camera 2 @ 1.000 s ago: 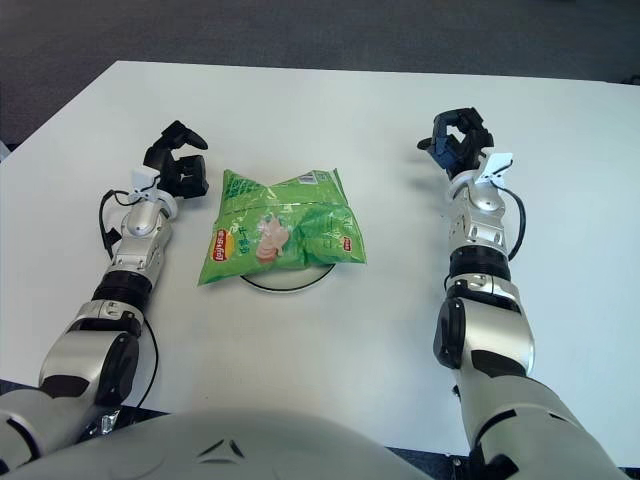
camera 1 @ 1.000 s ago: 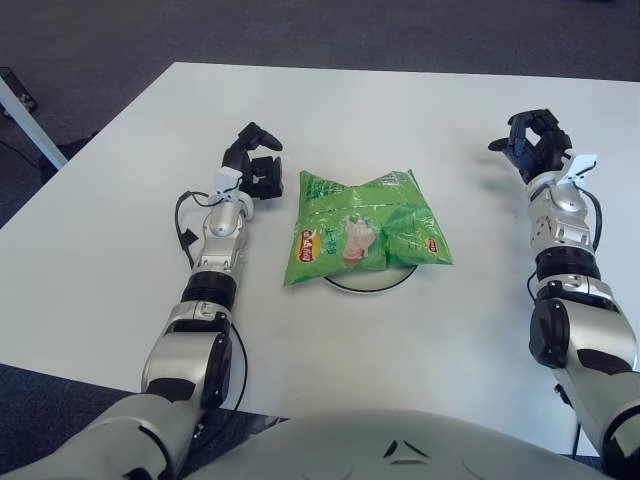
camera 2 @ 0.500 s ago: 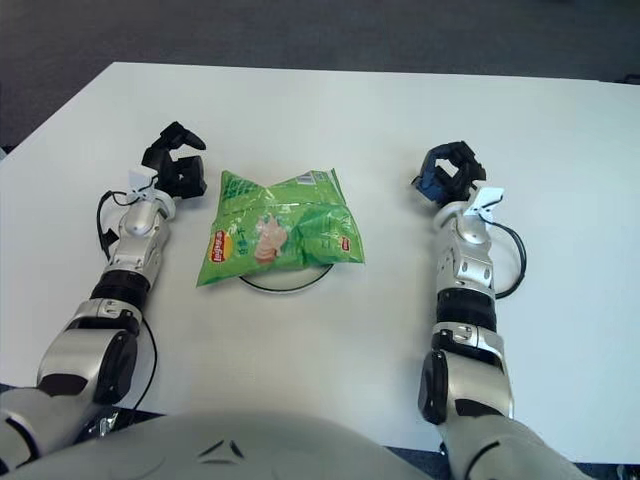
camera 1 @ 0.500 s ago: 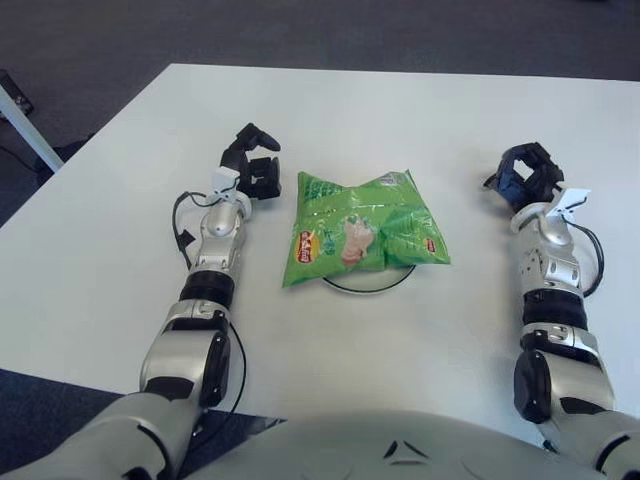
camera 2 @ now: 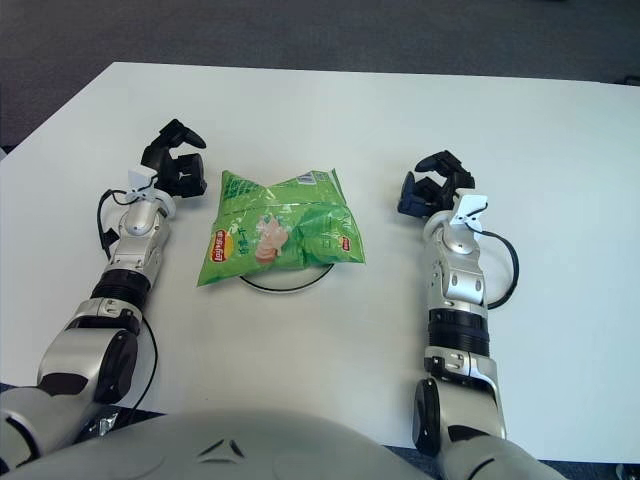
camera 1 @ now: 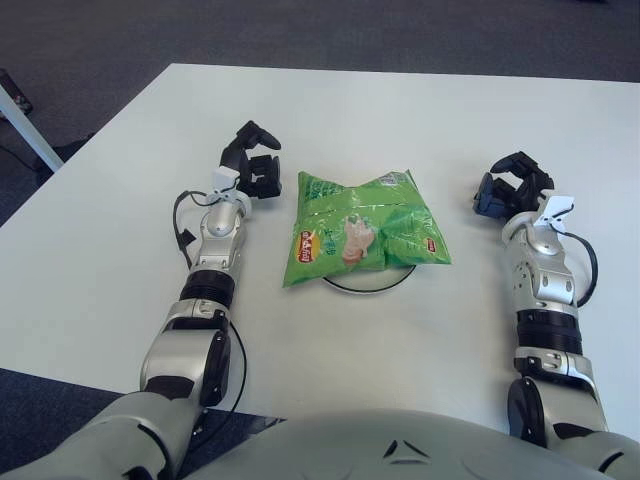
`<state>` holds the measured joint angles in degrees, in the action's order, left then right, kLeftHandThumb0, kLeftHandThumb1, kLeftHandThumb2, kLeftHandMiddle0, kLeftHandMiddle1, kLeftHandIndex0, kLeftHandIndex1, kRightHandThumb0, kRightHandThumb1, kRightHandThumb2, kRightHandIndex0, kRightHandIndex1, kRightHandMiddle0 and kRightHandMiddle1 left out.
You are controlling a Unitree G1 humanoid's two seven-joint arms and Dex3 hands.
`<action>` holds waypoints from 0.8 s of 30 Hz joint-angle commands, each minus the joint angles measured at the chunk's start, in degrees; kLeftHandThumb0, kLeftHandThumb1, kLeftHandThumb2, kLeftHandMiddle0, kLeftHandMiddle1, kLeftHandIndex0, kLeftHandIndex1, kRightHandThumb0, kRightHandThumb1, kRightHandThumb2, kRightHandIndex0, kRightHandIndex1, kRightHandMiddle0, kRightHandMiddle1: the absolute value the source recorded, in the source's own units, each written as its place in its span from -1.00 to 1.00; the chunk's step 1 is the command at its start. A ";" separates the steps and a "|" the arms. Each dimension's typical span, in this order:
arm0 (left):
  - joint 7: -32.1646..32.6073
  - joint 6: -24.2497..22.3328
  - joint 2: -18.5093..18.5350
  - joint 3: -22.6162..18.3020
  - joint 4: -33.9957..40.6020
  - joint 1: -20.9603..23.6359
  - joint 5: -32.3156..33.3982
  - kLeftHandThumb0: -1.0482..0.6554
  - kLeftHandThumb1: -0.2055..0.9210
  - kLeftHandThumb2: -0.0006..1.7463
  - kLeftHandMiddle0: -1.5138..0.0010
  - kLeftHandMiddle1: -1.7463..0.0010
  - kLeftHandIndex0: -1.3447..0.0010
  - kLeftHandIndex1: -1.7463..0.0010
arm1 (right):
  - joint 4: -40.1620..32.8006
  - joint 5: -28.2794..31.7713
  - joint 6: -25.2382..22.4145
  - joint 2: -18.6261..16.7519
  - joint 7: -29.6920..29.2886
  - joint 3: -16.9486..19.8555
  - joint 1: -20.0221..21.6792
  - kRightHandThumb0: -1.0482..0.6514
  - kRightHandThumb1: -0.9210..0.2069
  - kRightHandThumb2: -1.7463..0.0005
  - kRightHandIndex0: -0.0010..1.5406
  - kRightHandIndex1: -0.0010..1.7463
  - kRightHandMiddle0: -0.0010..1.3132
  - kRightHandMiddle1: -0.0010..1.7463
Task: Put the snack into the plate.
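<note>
A green snack bag (camera 1: 360,228) lies flat over a white plate (camera 1: 372,285), hiding most of it; only the plate's front rim shows under the bag. My left hand (camera 1: 253,172) shows just left of the bag's upper corner, its black fingers loosely spread around nothing. To the right of the bag, a short gap away, is my right hand (camera 1: 510,185), fingers relaxed and holding nothing. In the right eye view the bag (camera 2: 282,232) sits between the left hand (camera 2: 174,166) and the right hand (camera 2: 432,188).
The white table (camera 1: 360,120) stretches away behind the bag to its far edge, with dark carpet beyond. A white post (camera 1: 22,120) stands off the table's left side. Cables loop beside both forearms.
My right hand has drawn back toward me and inward to the left, ending closer to the bag. The left hand and the bag have stayed put.
</note>
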<state>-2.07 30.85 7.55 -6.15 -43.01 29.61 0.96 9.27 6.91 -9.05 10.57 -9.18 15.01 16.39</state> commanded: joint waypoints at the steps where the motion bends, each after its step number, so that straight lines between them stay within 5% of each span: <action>1: 0.84 0.74 -1.02 0.55 -3.09 -4.91 -1.07 -0.31 0.01 0.44 -0.70 -1.00 0.14 -1.00 | 1.02 -1.30 -1.72 -0.79 0.21 -0.98 -3.29 0.23 0.85 -1.00 0.26 0.80 0.13 1.00; 24: -0.82 2.28 -1.17 0.55 -2.85 -5.56 -0.25 -0.31 0.02 0.44 -0.70 -1.00 0.15 -1.00 | -5.15 2.23 -6.75 -1.38 6.57 -1.67 -7.16 0.22 0.76 -1.00 0.17 1.00 0.07 0.95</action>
<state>-2.48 32.42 7.34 -6.14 -42.74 29.33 1.10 3.00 8.36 -13.03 10.40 -3.65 14.08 12.47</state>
